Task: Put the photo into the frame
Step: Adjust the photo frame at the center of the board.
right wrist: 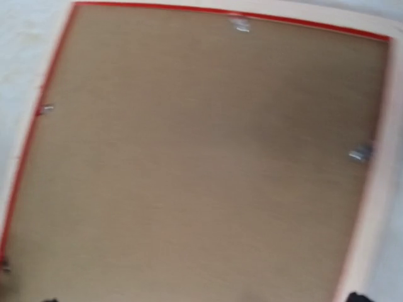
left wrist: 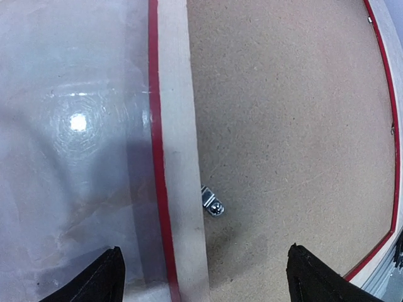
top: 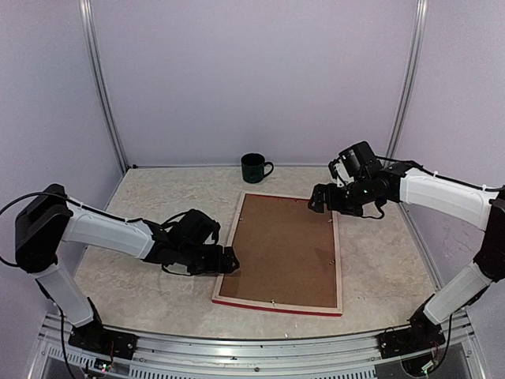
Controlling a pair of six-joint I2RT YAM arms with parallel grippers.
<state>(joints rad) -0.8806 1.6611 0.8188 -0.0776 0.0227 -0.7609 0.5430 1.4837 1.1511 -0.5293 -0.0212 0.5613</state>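
Beneath the left end effector (top: 229,260), spread wide and holding nothing, runs the left rail of the frame (top: 338,268). The frame lies face down on the bench (top: 142,197), and a metal clip (left wrist: 213,202) on its brown backing board (top: 288,253) sits just ahead, between the fingertips. The right end effector (top: 317,199), equally wide and empty, hovers over the frame's far edge near the right corner.

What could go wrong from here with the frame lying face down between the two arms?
The clip holding the backing board is small; the open left gripper may slip off it and shove the frame. A shoved frame could hit the mug just beyond its far edge. The open right gripper hovers, steadying nothing.
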